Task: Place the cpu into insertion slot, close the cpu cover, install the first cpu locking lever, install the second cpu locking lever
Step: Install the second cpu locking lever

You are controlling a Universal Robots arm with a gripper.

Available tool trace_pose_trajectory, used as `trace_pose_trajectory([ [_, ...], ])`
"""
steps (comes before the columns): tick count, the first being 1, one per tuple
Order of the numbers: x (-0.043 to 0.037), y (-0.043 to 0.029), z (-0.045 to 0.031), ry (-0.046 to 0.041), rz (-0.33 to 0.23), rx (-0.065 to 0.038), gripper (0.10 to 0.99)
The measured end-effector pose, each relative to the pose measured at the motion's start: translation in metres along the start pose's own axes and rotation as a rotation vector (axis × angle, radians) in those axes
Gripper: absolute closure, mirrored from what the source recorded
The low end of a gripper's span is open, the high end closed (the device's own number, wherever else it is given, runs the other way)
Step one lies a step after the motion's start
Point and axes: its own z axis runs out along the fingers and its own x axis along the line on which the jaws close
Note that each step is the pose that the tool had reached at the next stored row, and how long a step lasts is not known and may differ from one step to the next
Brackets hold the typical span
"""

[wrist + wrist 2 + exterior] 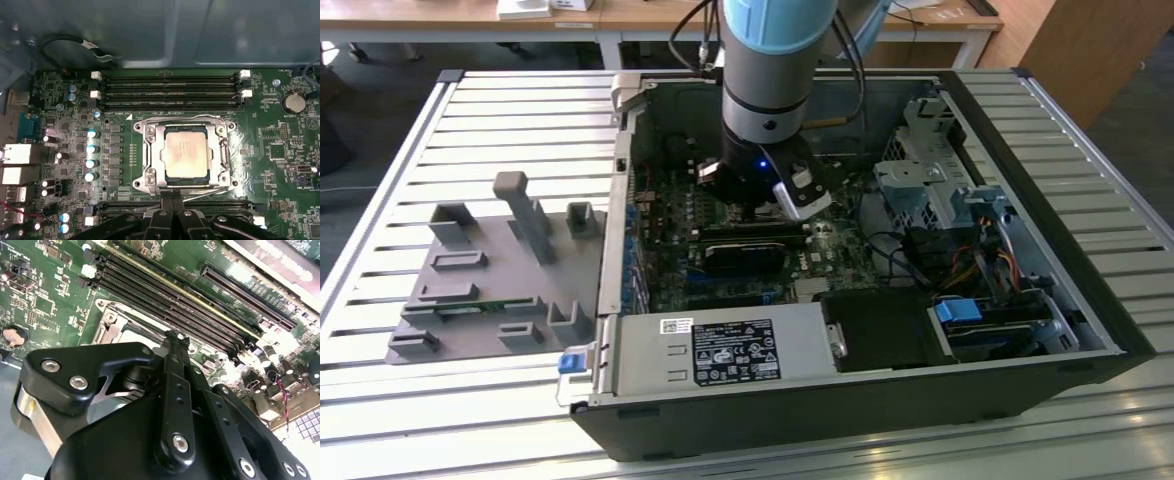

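Cpu seated in socket — cover down

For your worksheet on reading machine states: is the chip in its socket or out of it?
In. In the first wrist view the chip lies flat and square inside the metal frame on the green board.

The cpu, square with a silvery top, sat flat in its socket; the cpu cover lay closed, framing it.

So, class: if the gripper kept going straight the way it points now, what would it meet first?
Most likely the edge of the cpu cover around the cpu, or the lever wire beside it; depth is unclear.
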Motion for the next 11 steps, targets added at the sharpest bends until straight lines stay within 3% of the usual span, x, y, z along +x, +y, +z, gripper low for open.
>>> trace_pose_trajectory([
  [3, 0.0027, -0.0017, -0.0003, 0.0, 0.0, -0.002, 0.98],
  [11, 0.0122, -0.005, -0.001, 0.0006, 0.0, -0.019, 0.98],
])
